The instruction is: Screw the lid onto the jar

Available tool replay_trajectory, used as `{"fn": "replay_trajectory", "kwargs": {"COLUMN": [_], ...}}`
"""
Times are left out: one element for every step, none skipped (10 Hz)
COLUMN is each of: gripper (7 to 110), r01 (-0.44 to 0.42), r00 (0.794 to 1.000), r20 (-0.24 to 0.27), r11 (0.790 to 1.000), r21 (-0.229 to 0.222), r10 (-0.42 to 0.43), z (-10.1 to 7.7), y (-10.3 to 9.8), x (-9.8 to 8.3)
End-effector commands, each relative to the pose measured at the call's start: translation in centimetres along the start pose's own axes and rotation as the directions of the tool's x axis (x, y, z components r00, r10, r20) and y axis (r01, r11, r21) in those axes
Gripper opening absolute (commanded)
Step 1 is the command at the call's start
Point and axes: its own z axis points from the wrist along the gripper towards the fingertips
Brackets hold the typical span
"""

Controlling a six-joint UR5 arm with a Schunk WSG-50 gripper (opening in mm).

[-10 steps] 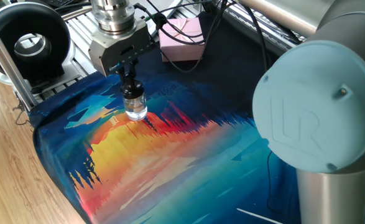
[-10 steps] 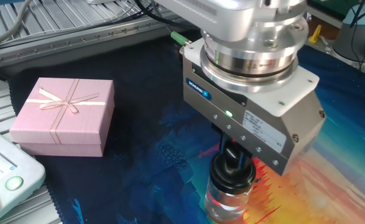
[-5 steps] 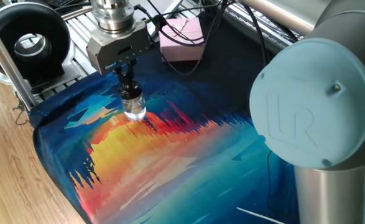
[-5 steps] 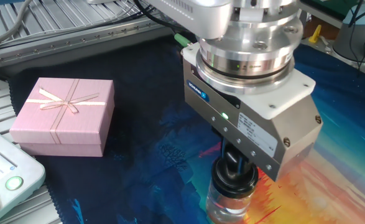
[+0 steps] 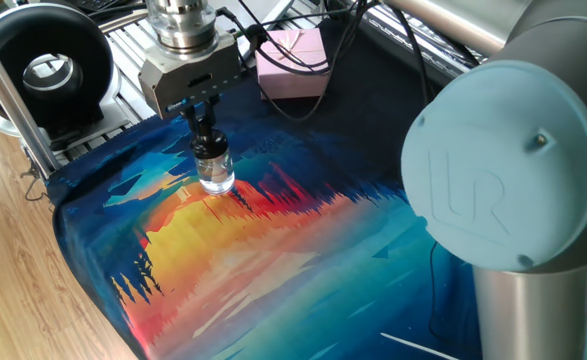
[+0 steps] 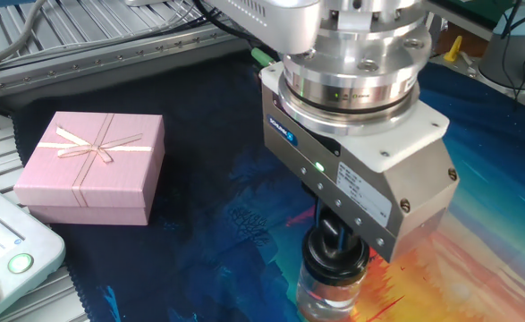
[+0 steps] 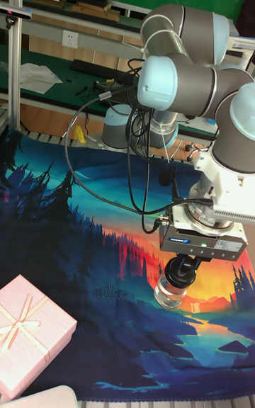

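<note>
On the painted cloth (image 5: 273,250) that covers the tabletop, near its dark upper edge, you see the jar (image 5: 216,172) standing upright with the lid (image 5: 210,147) on its neck. Your gripper (image 5: 204,113) hangs straight down over it, and the fingers (image 5: 200,110) are clenched on the knob of the lid. From one fixed view the knob itself is hard to separate from the black fingers, so you cannot tell how far the lid is threaded on.

From the other fixed view the gripper (image 6: 338,237) body fills only part of the picture; the top of the lid (image 6: 335,261) shows below the housing, partly masked by the fingers. The jar (image 6: 329,293) is cut off by the bottom edge, so its base is out of sight there. A green light glows on the gripper's side.

In the tall fixed view the jar (image 7: 170,292) shows whole, clear glass with a rounded body, resting on the cloth (image 7: 85,252) where the orange meets the dark trees. The lid (image 7: 179,275) sits between it and the gripper (image 7: 185,264), partly masked by the fingers.

The pink box (image 6: 92,167) with a ribbon bow lies well apart from the jar on the dark part of the cloth. In the tall fixed view its left corner is cut off (image 7: 30,333).
</note>
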Motion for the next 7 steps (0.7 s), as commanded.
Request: {"fn": "replay_trajectory", "kwargs": {"gripper": [7, 7, 7, 7, 7, 7, 7], "r01": [0.028, 0.04, 0.051, 0.058, 0.062, 0.064, 0.062], "r00": [0.998, 0.997, 0.996, 0.996, 0.996, 0.996, 0.996], "r20": [0.058, 0.063, 0.068, 0.066, 0.063, 0.059, 0.055], "r11": [1.0, 0.999, 0.999, 0.998, 0.998, 0.998, 0.998], "r21": [0.001, 0.007, 0.006, 0.014, 0.02, 0.02, 0.02], "r10": [-0.028, -0.041, -0.051, -0.059, -0.063, -0.065, -0.063], "z": [-0.1, -0.3, -0.2, -0.1, -0.1, -0.1, -0.3], "y": [0.4, 0.5, 0.7, 0.6, 0.4, 0.4, 0.5], "x": [-0.6, -0.5, -0.3, -0.1, 0.3, 0.6, 0.9]}}
